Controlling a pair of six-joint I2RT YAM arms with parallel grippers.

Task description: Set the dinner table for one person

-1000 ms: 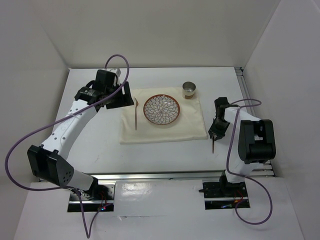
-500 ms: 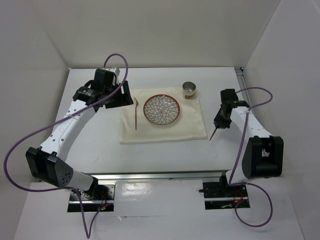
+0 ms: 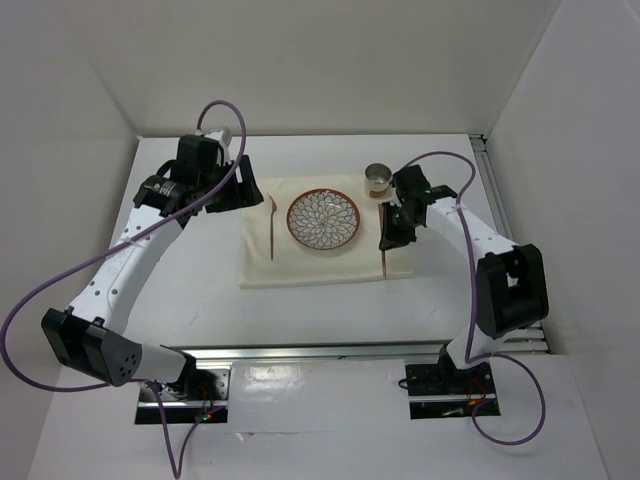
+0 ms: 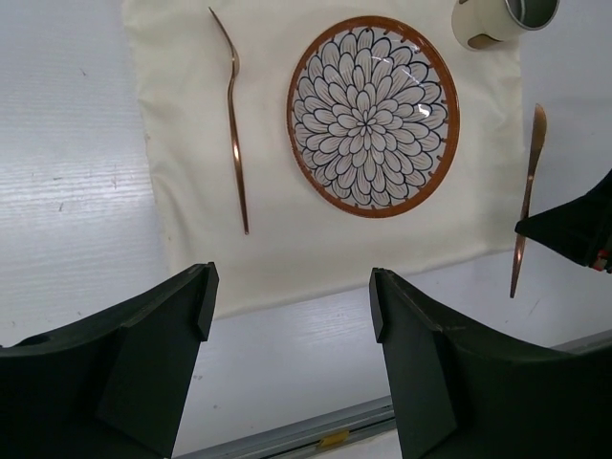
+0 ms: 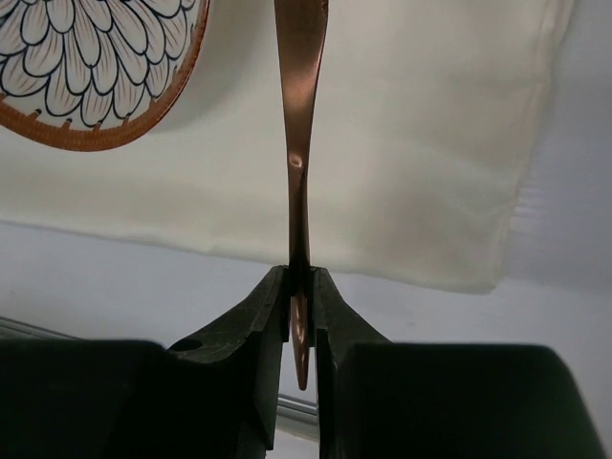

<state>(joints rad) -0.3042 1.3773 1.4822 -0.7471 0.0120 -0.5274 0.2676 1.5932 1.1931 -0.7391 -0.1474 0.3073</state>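
The white dinner table (image 3: pixel 180 280) carries a cream placemat (image 3: pixel 320 262) with a flower-patterned plate (image 3: pixel 323 220) at its middle. A copper fork (image 3: pixel 272 225) lies left of the plate. A metal cup (image 3: pixel 378 179) stands at the mat's far right corner. My right gripper (image 3: pixel 393 232) is shut on a slim copper utensil (image 5: pixel 299 76) and holds it over the mat's right part, just right of the plate (image 5: pixel 96 76). My left gripper (image 4: pixel 292 306) is open and empty, raised above the mat's left side. In its view I see the fork (image 4: pixel 234 124), the plate (image 4: pixel 373 115) and the held utensil (image 4: pixel 528 191).
A metal rail (image 3: pixel 495 190) runs along the table's right edge and another (image 3: pixel 330 350) along the near edge. White walls enclose the table at the back and on both sides. Purple cables loop off both arms.
My right gripper has swung left with the copper utensil, from the bare table right of the placemat to over the mat beside the plate. The left gripper has risen slightly.
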